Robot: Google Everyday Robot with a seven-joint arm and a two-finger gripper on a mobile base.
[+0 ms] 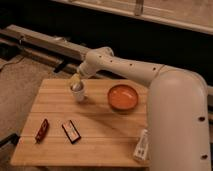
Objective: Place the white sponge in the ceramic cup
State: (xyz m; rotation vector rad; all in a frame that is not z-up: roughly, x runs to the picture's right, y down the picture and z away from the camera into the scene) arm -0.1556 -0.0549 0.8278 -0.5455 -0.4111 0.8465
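The ceramic cup (78, 93) is small and white and stands upright on the far left part of the wooden table (102, 142). My gripper (75, 81) hangs right over the cup's rim, at the end of the white arm that reaches in from the right. At its tip is a pale off-white block, the white sponge (75, 78), held just above the cup's opening. The inside of the cup looks dark.
A wide orange bowl (123, 97) sits to the right of the cup. A red-brown bar (42, 130) and a dark flat packet (71, 131) lie near the front left. A white tube-shaped bottle (142, 146) lies at the right edge beside the robot's body.
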